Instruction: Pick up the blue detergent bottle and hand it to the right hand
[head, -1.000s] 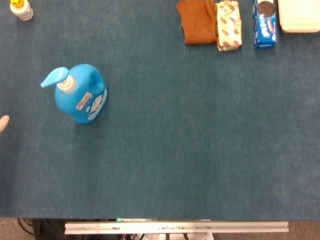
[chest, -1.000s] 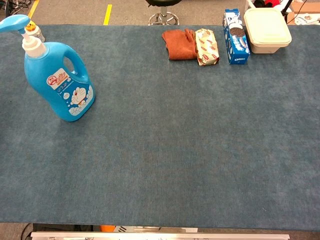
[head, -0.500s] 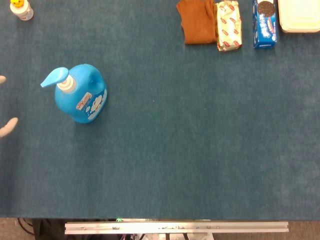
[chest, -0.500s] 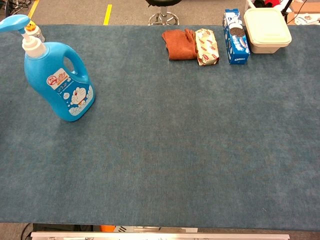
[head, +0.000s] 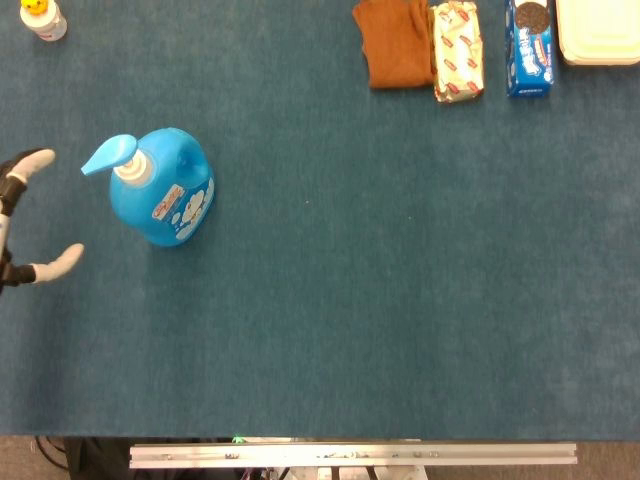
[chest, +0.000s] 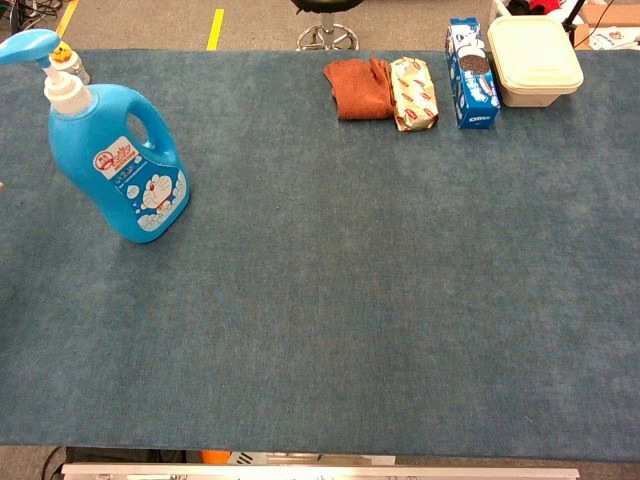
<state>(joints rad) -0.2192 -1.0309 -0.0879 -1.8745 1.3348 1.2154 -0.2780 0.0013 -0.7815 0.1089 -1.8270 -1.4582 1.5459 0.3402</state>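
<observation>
Here, one blue detergent bottle stands beside one left hand, fingers spread.

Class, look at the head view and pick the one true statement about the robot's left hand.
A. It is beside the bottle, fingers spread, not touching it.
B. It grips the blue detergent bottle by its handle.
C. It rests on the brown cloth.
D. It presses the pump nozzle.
A: the left hand sits at the frame's left edge with fingers apart, bare table between it and the blue detergent bottle.
</observation>
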